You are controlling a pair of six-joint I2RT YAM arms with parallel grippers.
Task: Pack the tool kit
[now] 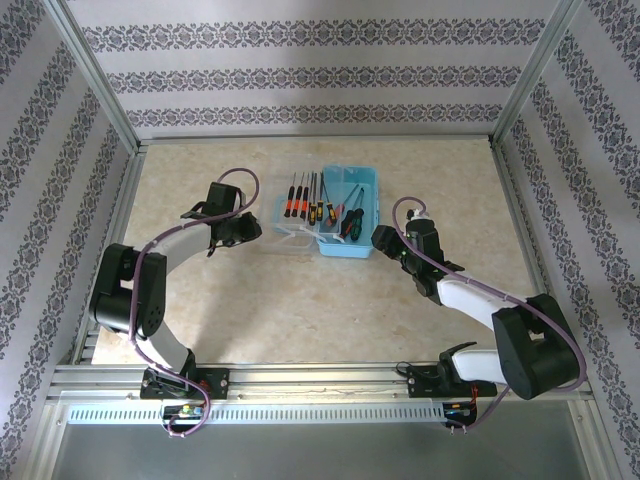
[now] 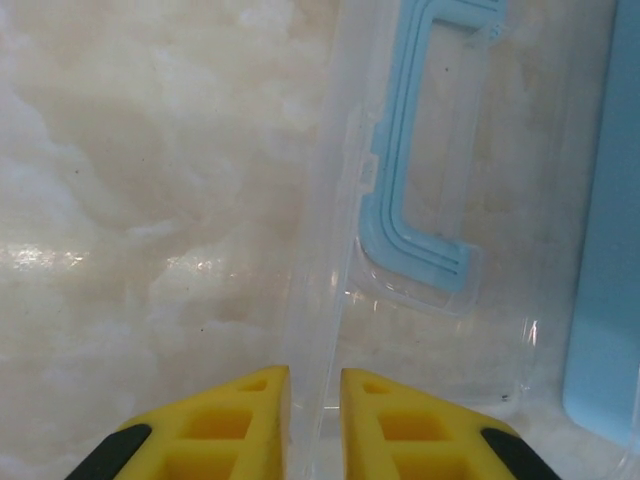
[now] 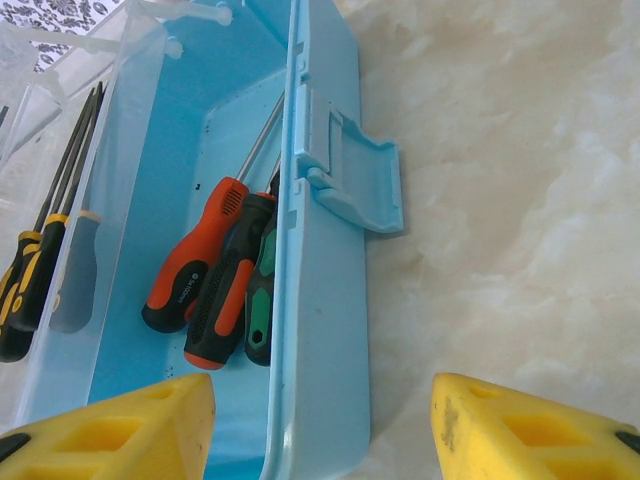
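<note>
Kit box [image 1: 349,252], light blue, lies open at the far middle of the counter [image 1: 300,320]. Its clear lid [image 1: 284,240] is folded out flat to the left, touching the counter.

Contents: a row of slim screwdrivers [image 1: 304,200] lies in a clear tray on hinged arms. Three stouter ones lie in the box itself, handles toward the arms: orange handle [image 3: 188,282], black-and-orange handle [image 3: 226,300], green handle [image 3: 260,305]. All three lie on the box's floor.

Left tool [image 1: 243,230]: at the lid's left edge. Wrist view: the yellow fingers [image 2: 262,400] are nearly pressed together, with a narrow gap. The lid's clear rim [image 2: 325,220] runs straight into that gap. Cannot tell whether the pads actually bear on the plastic. A blue handle frame [image 2: 420,245] sits in the lid just beyond the left tool [image 2: 315,375].

Right tool [image 1: 383,238]: at the box's near right corner. Wrist view: the right tool [image 3: 322,388] is spread wide, holding nothing. It straddles the right wall, one finger [image 3: 150,420] over the box interior and the other over bare counter outside. The box latch [image 3: 362,185] hangs open on the outer side of that wall, further along from the fingers.
</note>
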